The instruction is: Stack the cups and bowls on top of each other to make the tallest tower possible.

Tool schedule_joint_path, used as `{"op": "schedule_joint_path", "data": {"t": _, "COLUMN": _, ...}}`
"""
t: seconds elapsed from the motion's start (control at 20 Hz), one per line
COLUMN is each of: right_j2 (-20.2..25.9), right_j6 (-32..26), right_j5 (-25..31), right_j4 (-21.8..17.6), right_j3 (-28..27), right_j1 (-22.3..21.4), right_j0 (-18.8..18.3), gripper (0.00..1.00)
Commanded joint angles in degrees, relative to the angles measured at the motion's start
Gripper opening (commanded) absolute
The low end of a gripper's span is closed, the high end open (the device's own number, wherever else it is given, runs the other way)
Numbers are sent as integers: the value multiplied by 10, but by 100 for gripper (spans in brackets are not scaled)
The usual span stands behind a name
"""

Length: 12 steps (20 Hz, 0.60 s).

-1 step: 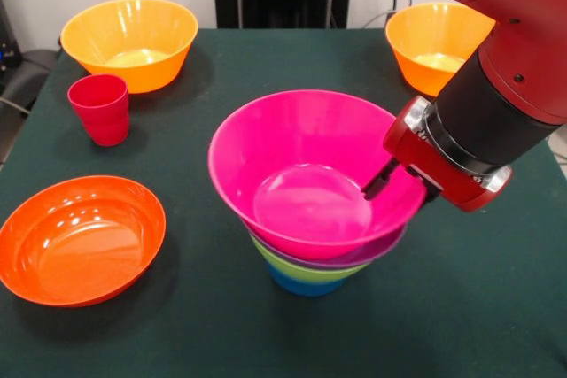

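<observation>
Nearest, toward the bottom middle of the frame, the tower [310, 245] is standing on the dark green table [461, 307]. A small blue bowl [306, 287] is serving as its base, a lime green bowl [301, 266] is nesting above that, a thin purple rim [372, 252] is showing next, and the large pink bowl [310, 170] is sitting on top, flaring wider than everything beneath it.

At the lower left, well apart from the tower, a wide orange bowl [80, 236] is lying upright and empty.

Coming in from the upper right, the red and black arm [505, 86] is slanting down toward the pink bowl. The gripper [381, 185] is reaching over the bowl's right rim, with one dark finger [378, 182] showing just inside the bowl against the inner wall. Whether the jaws are pinching the rim or standing apart is not something this view is settling, since the rim and the red wrist housing are hiding the rest.

Farther back on the left, a red cup [100, 109] is standing upright. Behind it, in the upper left of the frame, a large yellow-orange bowl [129, 42] is sitting open side up. A second yellow-orange bowl [431, 46] is sitting in the upper right, partly covered by the arm.
</observation>
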Motion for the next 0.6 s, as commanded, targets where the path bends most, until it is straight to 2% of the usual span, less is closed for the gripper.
{"op": "schedule_joint_path", "data": {"t": 0.05, "right_j2": 75, "right_j6": 43, "right_j5": 26, "right_j4": -4, "right_j3": 8, "right_j1": 23, "right_j0": 2, "gripper": 100}}
{"op": "schedule_joint_path", "data": {"t": 0.6, "right_j2": 74, "right_j6": 44, "right_j5": 31, "right_j4": -2, "right_j3": 3, "right_j1": 24, "right_j0": 1, "gripper": 100}}
